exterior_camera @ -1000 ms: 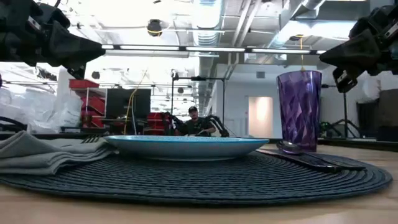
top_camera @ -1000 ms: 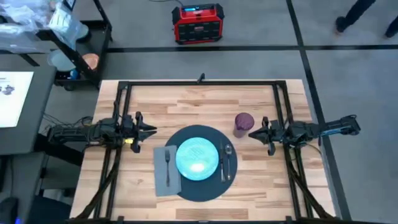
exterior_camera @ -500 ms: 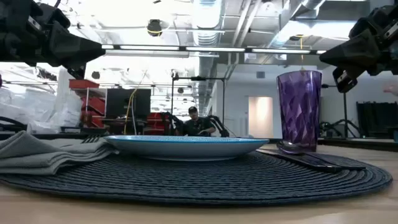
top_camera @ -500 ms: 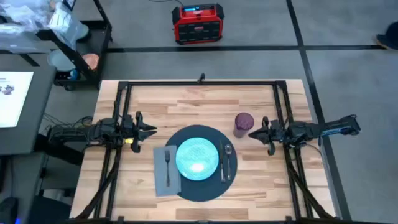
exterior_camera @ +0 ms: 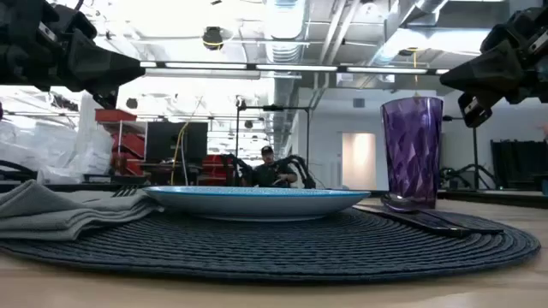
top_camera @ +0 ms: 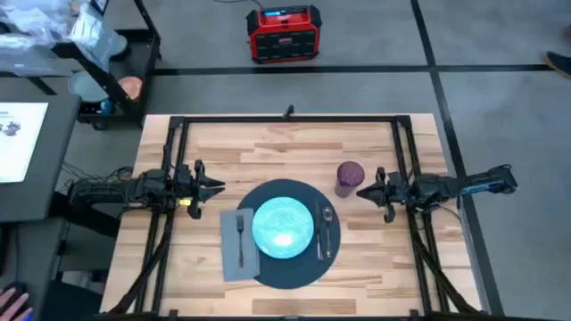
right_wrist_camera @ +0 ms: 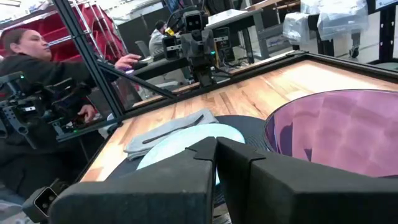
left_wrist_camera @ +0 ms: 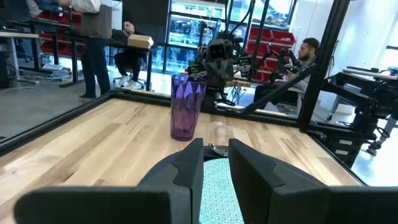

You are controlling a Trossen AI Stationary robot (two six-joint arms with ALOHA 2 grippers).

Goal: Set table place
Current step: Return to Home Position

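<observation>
On the table (top_camera: 285, 143), the round dark mat that marks the place (top_camera: 290, 272) carries a light blue plate (top_camera: 283, 227) at its middle. A grey napkin (top_camera: 234, 254) with a fork (top_camera: 240, 234) on it lies along the mat's left edge. A spoon (top_camera: 327, 223) lies right of the plate. A purple cup (top_camera: 349, 178) stands upright just beyond the mat's far right. My left gripper (top_camera: 220, 187) hovers left of the mat, a narrow gap between its fingers (left_wrist_camera: 215, 149). My right gripper (top_camera: 359, 191) hovers shut beside the cup's right side (right_wrist_camera: 216, 146).
Black rails (top_camera: 285, 119) frame the table's edges. A red case (top_camera: 284, 34) sits on the floor beyond the far edge. A dark side desk (top_camera: 27, 143) stands to the left. Bare wood (top_camera: 285, 147) lies between the mat and the far rail. People sit in the room behind (exterior_camera: 267, 167).
</observation>
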